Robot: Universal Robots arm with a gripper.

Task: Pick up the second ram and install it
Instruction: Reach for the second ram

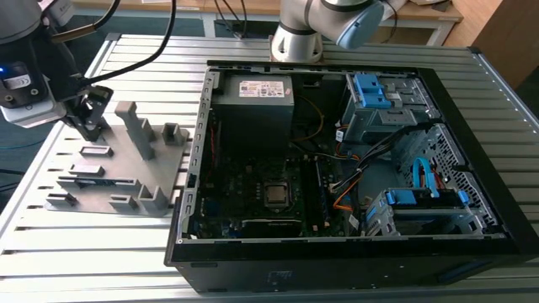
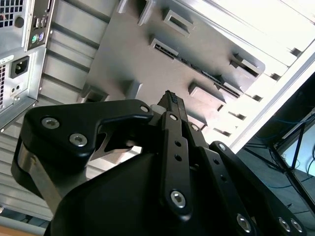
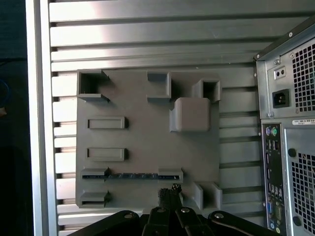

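Pincer [image 3: 169,190] above tray [image 3: 147,147], nr second ram [image 3: 133,175]

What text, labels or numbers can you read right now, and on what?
The power supply label: print too small to read.
The white strip on the computer case: blurred, unreadable.
On the second ram and gray holder tray: no legible marks.
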